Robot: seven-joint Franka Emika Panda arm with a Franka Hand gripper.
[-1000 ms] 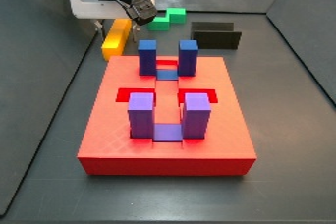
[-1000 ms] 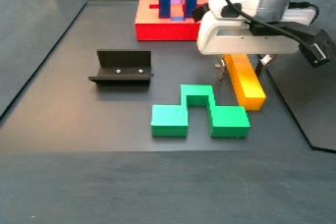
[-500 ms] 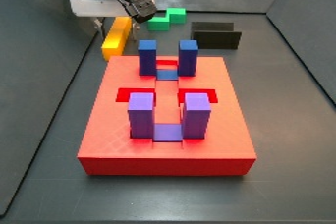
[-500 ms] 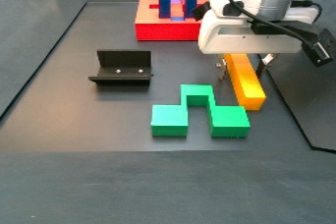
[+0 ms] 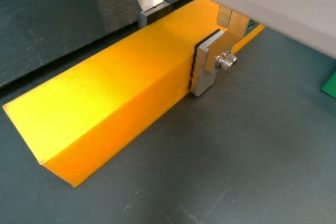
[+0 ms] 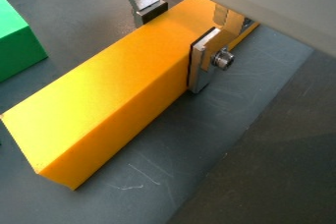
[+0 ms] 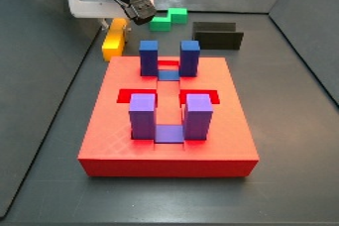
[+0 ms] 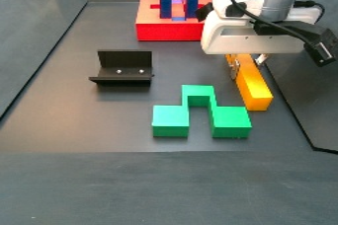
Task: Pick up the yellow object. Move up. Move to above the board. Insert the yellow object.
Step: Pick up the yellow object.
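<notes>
One step down: your claw is clamped on the yellow object; lift, carry to the board, insert remain.

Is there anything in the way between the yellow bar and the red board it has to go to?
Nothing visible lies on the floor between them. The gripper has its fingers on either side of the yellow bar, and the red board sits just beyond. Its own blue and purple posts stand around the recesses.
</notes>
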